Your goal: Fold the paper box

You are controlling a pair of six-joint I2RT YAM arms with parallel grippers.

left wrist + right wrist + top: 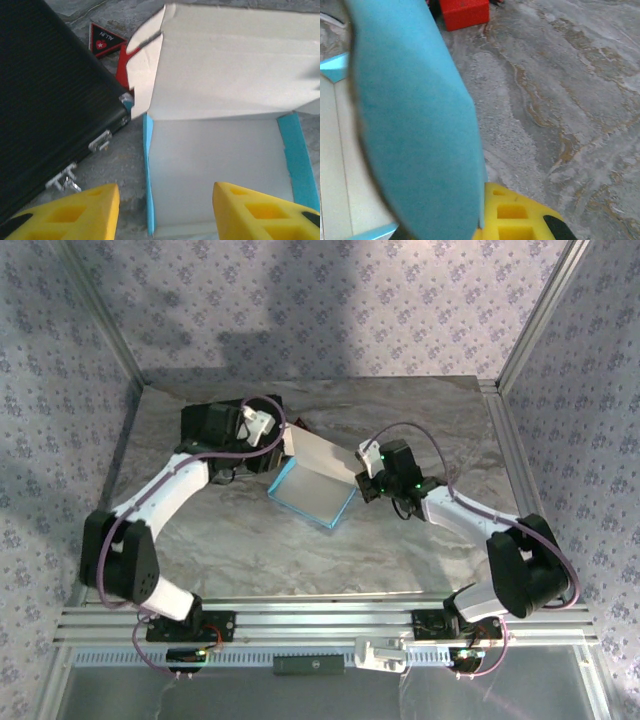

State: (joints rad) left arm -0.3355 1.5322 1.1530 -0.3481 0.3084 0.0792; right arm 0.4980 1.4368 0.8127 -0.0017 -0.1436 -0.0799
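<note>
Grey marble-veined table top (300,560). Centre of the overhead frame: thin light-blue card paper box (312,495), white inside, base flat on the surface. Upper left: ribbed black rectangular case (45,100) with metal latches. Near its corner, a red block (464,12) and a small black-and-red triangular badge (104,41).

A blurred flap of the paper box (415,125), close against the right tool (366,478), hides one finger; the other finger (520,215) is cut by the bottom edge. Left of the left tool (165,200), the black case (45,100) runs off-frame; ahead, a white flap hides most of a red block (121,70).
</note>
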